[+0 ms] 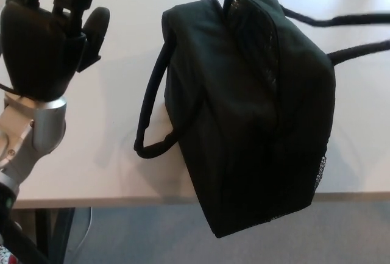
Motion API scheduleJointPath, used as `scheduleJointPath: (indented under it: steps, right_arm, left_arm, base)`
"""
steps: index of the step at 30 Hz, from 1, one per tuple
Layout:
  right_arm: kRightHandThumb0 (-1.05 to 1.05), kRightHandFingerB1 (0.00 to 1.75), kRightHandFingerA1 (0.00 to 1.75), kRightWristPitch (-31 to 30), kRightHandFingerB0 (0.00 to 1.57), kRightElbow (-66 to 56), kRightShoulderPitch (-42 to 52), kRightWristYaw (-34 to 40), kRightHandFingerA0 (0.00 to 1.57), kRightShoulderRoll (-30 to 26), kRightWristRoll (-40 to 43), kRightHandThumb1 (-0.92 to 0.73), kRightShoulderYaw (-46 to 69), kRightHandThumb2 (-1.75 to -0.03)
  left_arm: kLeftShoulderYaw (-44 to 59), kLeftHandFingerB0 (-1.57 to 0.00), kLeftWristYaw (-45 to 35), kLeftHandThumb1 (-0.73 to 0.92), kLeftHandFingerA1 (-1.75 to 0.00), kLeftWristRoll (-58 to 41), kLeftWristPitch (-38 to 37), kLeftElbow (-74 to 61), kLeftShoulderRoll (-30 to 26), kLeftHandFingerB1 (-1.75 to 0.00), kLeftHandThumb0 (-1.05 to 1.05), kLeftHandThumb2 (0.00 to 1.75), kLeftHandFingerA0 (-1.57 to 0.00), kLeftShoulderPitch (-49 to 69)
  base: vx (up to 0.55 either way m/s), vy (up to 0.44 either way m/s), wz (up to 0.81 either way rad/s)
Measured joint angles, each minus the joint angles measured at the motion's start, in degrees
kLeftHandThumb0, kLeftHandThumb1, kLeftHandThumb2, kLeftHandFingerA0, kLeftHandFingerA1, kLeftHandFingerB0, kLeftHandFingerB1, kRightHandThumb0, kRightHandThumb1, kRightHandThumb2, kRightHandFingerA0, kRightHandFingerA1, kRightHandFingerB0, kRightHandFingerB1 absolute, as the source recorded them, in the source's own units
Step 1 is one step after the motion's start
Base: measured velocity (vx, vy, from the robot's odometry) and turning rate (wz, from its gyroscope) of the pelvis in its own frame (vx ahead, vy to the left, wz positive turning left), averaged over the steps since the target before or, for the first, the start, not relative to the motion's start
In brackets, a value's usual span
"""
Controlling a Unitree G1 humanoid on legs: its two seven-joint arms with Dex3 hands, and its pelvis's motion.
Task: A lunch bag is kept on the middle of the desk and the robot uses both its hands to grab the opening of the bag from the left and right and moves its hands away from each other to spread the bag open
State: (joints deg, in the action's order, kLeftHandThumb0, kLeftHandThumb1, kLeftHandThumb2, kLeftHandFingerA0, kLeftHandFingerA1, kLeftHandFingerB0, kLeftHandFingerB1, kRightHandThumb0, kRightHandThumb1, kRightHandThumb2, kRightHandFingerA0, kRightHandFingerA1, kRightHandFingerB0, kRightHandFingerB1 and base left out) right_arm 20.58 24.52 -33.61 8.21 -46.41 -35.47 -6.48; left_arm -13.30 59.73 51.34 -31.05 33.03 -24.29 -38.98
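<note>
The black lunch bag (244,105) lies on the pale desk (116,63), its near end hanging over the front edge. An opening runs along its top and is partly spread, showing the lining inside. One carry handle (149,108) loops out on the bag's left side. The other handle's straps (359,32) run off to the right picture edge. My left hand (46,38) hovers over the desk at the far left, open, fingers pointing away from me, thumb toward the bag. A clear gap separates it from the bag and the handle. My right hand does not show.
The desk's front edge (109,202) crosses the lower picture, with grey floor (152,239) beneath. My left forearm (27,136) rises from the lower left corner. A dark desk leg (52,230) stands under the left end.
</note>
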Motion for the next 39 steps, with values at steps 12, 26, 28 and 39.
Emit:
scheduleJointPath:
  steps: [12, 26, 28, 39]
  right_arm:
    - [-0.69, 0.31, 0.48, 6.34, 0.05, -2.59, 9.96, 3.03, 0.22, -7.52, -0.94, -0.56, 5.29, -0.86]
    - [-0.56, 0.32, 0.36, 12.32, 0.29, -17.35, 44.47, 10.52, 0.35, 2.9, -0.9, -0.77, 16.64, -0.63]
    - [-0.65, 0.15, 0.18, 13.12, 0.0, -17.34, 48.81, 12.39, 0.0, 4.05, -1.82, -0.56, 16.37, -0.9]
    - [-0.55, 0.2, 0.2, 17.73, 0.0, -17.15, 72.61, 18.46, 0.02, 11.82, -4.77, -0.71, 13.22, -0.76]
  left_arm:
    - [0.39, -0.11, 0.69, 0.4, -0.48, -0.23, -1.19, 0.02, -3.48, -0.47, 0.09, 0.91, -0.09, 2.49]
    - [1.71, 0.0, -0.11, 0.43, -0.49, -2.93, -4.65, -12.27, -4.27, -0.43, -0.08, 0.89, -0.11, 28.67]
    - [1.68, -0.06, -0.65, 0.64, -0.32, -3.44, -4.81, -13.92, -4.24, -0.21, -0.08, 0.61, -0.14, 33.06]
    - [-1.07, -0.04, -6.3, 0.7, -0.4, -11.06, -5.6, -26.69, -5.16, -0.21, -0.15, 0.63, -0.29, 63.07]
  base:
    - [0.0, 0.0, 0.0]
    - [0.0, 0.0, 0.0]
    - [0.0, 0.0, 0.0]
    - [0.0, 0.0, 0.0]
